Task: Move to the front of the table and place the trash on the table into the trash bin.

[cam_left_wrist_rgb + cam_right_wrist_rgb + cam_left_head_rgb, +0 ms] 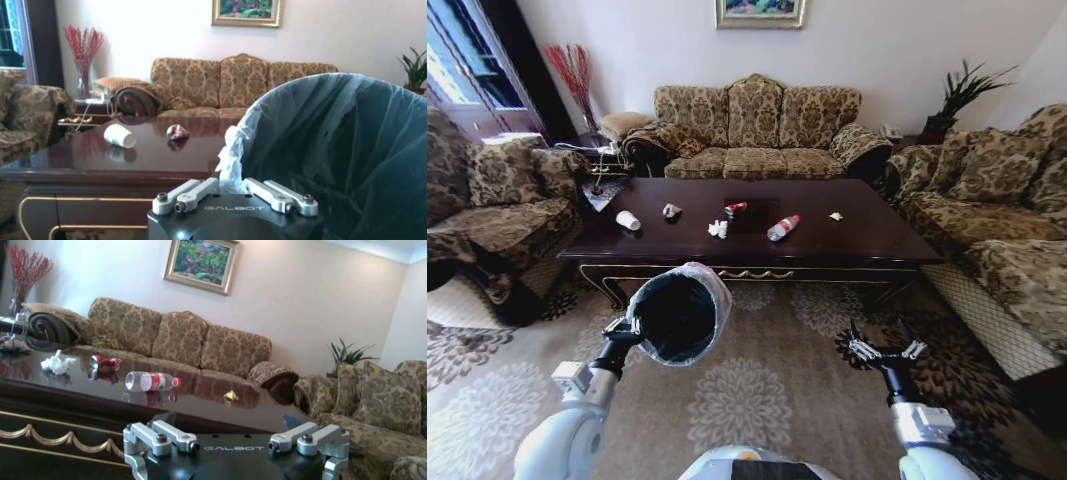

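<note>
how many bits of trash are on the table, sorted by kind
paper cup: 1
crumpled paper wad: 1
crushed red can: 1
plastic bottle: 1
small wrappers: 2
total: 6, all on the table

I see soft, even room light; daylight enters from the window (452,70) at left, the glossy worktop (867,235) mirrors things, and the head view's edges bow.
</note>
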Tool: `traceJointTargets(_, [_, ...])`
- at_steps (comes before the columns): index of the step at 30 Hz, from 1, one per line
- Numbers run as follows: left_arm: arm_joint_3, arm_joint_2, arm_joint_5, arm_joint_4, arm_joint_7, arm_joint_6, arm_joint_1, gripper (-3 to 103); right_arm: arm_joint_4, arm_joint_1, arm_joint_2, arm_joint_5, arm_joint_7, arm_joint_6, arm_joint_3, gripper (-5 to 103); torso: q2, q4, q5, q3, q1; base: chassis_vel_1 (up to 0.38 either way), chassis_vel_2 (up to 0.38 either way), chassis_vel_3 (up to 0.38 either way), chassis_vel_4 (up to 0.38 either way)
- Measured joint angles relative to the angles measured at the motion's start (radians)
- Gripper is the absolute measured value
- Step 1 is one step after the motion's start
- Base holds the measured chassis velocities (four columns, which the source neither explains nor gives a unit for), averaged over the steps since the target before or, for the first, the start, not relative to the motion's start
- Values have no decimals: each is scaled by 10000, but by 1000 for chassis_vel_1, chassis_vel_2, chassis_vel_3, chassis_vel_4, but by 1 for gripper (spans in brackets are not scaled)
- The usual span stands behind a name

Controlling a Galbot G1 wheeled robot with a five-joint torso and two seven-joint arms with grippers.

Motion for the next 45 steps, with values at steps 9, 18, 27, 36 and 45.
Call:
traceJointTargets(9, [96, 109, -100, 26, -84, -203, -125, 1, -148, 30, -98, -34, 23, 54, -8, 100, 180, 1, -10, 104, 76, 28, 37, -21, -26])
traceJointTargets(18, [151, 136, 22, -22, -156, -226, -17, 1, -145, 107, -91, -134, 26, 35, -89, 100, 611, 2, -8, 356, 253, 0, 0, 0, 0])
traceJointTargets(27, [151, 113, 73, -113, -158, -197, 12, 1, -158, 10, -110, -70, 45, 95, -19, 100, 970, 0, -5, 576, 390, 0, 0, 0, 0])
traceJointTargets(36, [84, 101, 96, -152, -145, -196, 48, 1, -16, -25, -64, -60, 57, 96, -18, 100, 1361, 1, -6, 790, 569, 0, 0, 0, 0])
traceJointTargets(45, [51, 112, 74, -166, -132, -196, 47, 1, -17, -100, -26, -59, 62, 186, 12, 100, 1759, 1, -6, 1024, 732, 0, 0, 0, 0])
